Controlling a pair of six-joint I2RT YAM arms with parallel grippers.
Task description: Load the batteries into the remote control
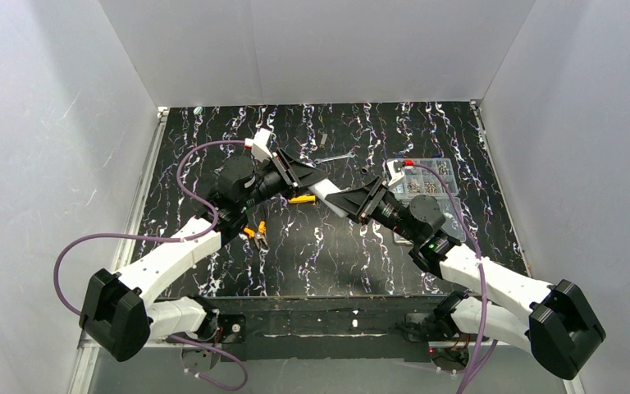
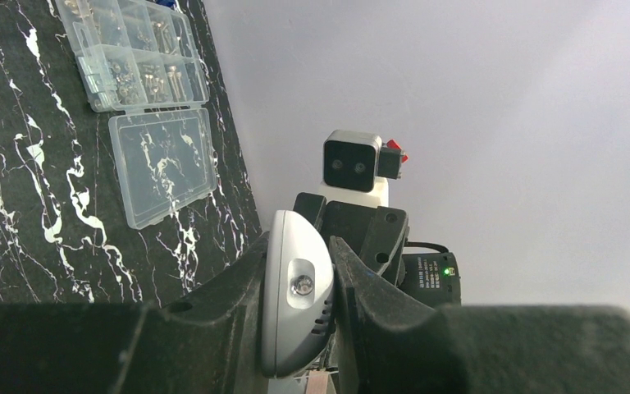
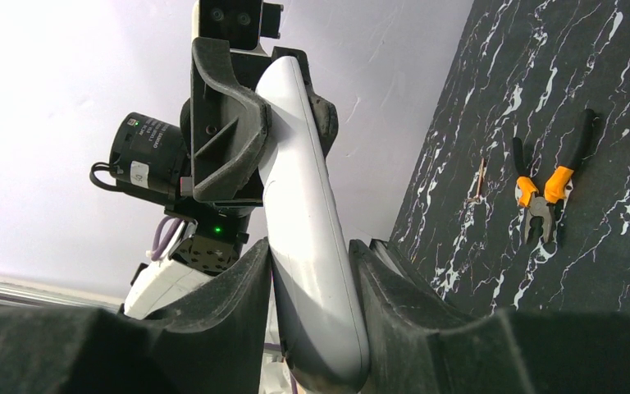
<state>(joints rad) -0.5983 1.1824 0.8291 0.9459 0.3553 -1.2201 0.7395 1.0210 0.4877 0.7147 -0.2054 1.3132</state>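
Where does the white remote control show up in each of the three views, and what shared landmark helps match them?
Top external: the remote control is mid-table, bridging the left gripper and the right gripper.
Left wrist: bottom centre, seen end-on between the fingers.
Right wrist: centre, running up from the near fingers to the left gripper.
Shared landmark: the black marbled table, visible in all three.

Tabletop (image 1: 336, 246): black, white marble veining. Remote control (image 3: 295, 148): white. Pliers (image 3: 545, 193): orange-and-black handles. Screwdriver (image 1: 302, 199): yellow handle. Compartment box (image 2: 131, 49), toward the tabletop's right edge: clear. Left gripper (image 2: 299, 250) and right gripper (image 3: 310, 254): black.
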